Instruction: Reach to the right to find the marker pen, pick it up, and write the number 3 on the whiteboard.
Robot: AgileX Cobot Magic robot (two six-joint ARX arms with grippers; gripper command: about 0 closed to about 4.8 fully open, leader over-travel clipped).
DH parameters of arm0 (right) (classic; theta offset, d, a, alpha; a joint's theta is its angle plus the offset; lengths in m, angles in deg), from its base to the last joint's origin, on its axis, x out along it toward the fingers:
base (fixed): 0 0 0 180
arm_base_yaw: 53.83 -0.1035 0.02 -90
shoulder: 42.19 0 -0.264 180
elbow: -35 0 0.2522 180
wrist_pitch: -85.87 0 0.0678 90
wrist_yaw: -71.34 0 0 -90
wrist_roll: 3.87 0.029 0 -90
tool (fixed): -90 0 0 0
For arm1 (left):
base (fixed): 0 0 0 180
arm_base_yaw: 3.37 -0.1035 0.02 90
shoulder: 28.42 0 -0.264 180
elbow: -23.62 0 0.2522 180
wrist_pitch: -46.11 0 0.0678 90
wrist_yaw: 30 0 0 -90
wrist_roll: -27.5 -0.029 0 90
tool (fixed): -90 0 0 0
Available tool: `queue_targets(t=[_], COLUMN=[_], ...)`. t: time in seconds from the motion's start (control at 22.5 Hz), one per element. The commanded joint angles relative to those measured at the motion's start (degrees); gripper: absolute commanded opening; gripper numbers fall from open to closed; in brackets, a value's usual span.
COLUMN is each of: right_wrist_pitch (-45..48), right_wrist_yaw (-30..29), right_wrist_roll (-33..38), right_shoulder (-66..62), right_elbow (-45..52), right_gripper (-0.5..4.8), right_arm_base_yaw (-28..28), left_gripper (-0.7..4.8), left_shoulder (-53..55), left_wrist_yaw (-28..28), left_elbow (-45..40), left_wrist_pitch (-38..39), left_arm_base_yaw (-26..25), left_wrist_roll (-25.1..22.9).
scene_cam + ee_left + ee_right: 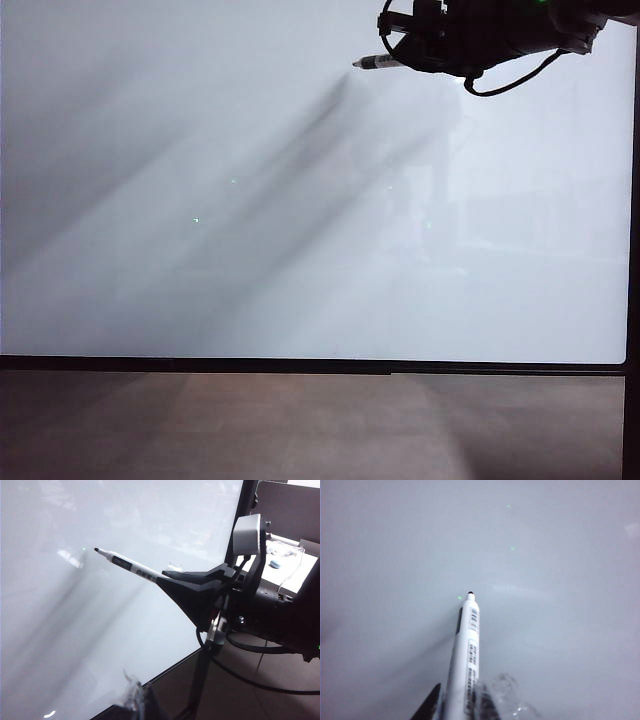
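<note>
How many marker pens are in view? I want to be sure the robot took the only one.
1. The marker pen is clamped in the right claw at the whiteboard's upper right, tip towards the board. None elsewhere; others could lie out of view.

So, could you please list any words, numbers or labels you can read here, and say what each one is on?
Marker pen, held in the right gripper's jaws: printed label with dark blocks and small characters, "白板笔" (whiteboard marker) readable, the rest too blurred to read.
Whiteboard: no writing visible.
Left gripper: no text visible.
</note>
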Motion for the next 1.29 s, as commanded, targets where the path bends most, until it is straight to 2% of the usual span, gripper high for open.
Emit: queue_targets(t=[0.04,1.29], right_wrist_pitch=[1.46,2.34], right_wrist_yaw=[0.59,1.36], right_wrist_roll=[-0.13,-0.09], right_shoulder=[-0.17,-1.66], right_elbow=[-0.24,-0.98], right_gripper=[0.52,0.50], right_arm_base_yaw=[-0.09,-0.11], left_gripper=[-0.05,-0.05], left_shoulder=[-0.15,-0.15], left_wrist_yaw=[-0.17,-0.17], left_elbow=[0.04,0.04], left_wrist_pitch=[-0.55,-0.57], left_arm_base_yaw=[-0.04,-0.04], left_wrist_roll=[-0.11,-0.11])
